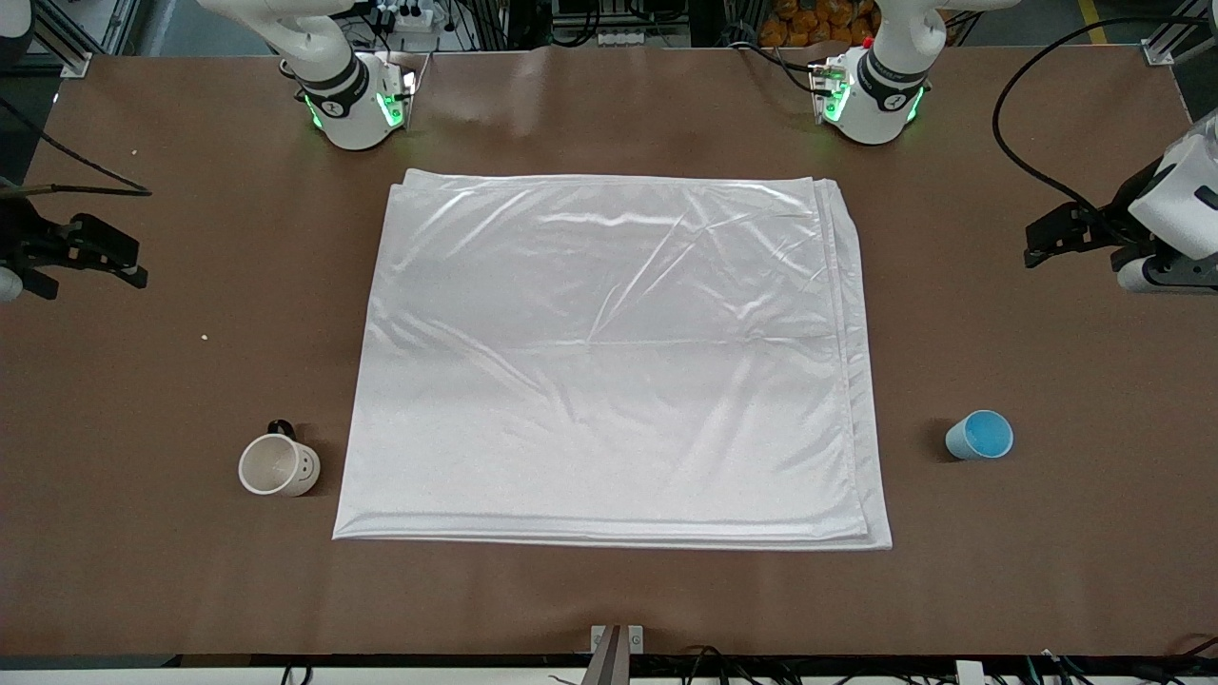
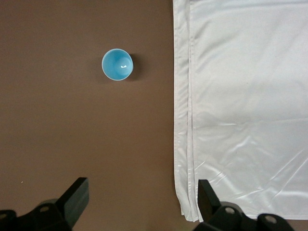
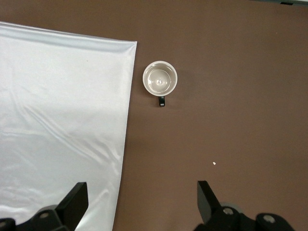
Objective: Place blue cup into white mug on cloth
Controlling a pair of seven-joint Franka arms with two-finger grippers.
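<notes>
The cloth [image 1: 609, 362] lies flat in the middle of the brown table. The white mug [image 1: 278, 464] stands upright on the bare table beside the cloth's near corner, toward the right arm's end. The blue cup [image 1: 980, 436] stands upright on the bare table beside the cloth, toward the left arm's end. My left gripper [image 1: 1047, 240] hangs open and empty above the table at its end; its wrist view shows the gripper [image 2: 142, 197], the cup [image 2: 117, 64] and the cloth's edge [image 2: 240, 96]. My right gripper [image 1: 119, 259] is open and empty; its wrist view shows the gripper [image 3: 140, 197], the mug [image 3: 160, 79] and the cloth [image 3: 62, 120].
The two arm bases [image 1: 357, 105] [image 1: 871, 95] stand at the table's edge farthest from the front camera. A black cable [image 1: 1037, 162] loops over the table near the left arm. A small crumb [image 1: 204, 336] lies on the table; it also shows in the right wrist view [image 3: 214, 163].
</notes>
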